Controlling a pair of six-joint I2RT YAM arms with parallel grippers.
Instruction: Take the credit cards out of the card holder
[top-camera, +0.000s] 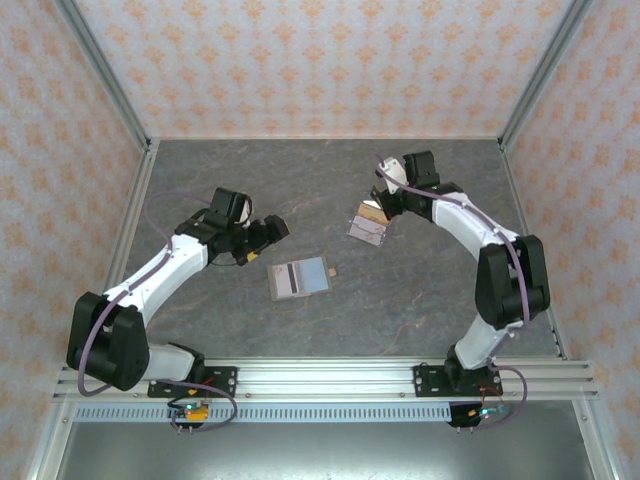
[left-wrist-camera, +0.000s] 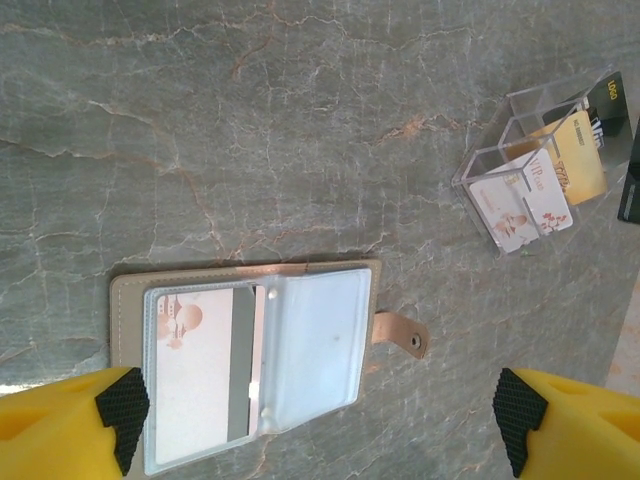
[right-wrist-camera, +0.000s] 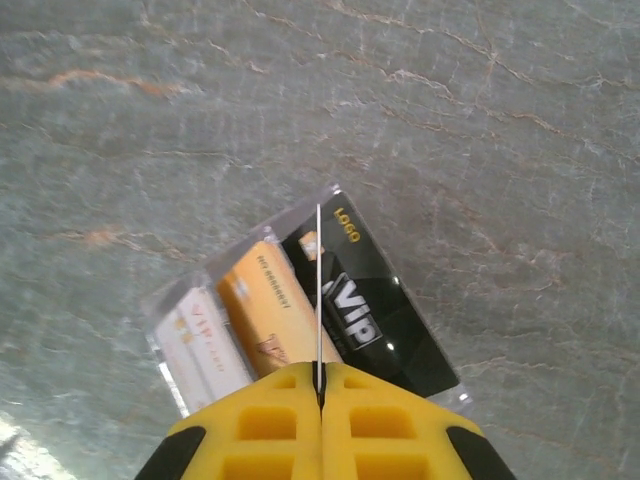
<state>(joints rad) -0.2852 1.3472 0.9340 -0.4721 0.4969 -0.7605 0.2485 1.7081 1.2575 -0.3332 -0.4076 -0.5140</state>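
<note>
Right gripper (right-wrist-camera: 320, 385) clamps a credit card (right-wrist-camera: 319, 290) edge-on over the clear stand (left-wrist-camera: 478, 190), presumably for slotting. Left gripper (left-wrist-camera: 320, 430) hangs released near the open card holder (left-wrist-camera: 250, 350).

The desk (left-wrist-camera: 250, 120) looks like matt, veined grey stone. The holder (left-wrist-camera: 250, 370) has a matt leather-like cover, clear shiny plastic sleeves and a metal stud on its tab (left-wrist-camera: 398, 332). The box (left-wrist-camera: 478, 190) is glossy clear plastic; the cards (right-wrist-camera: 380, 320) gleam. The left pincer (left-wrist-camera: 320, 425) is smooth yellow plastic with black grainy pads (left-wrist-camera: 122, 415).
</note>
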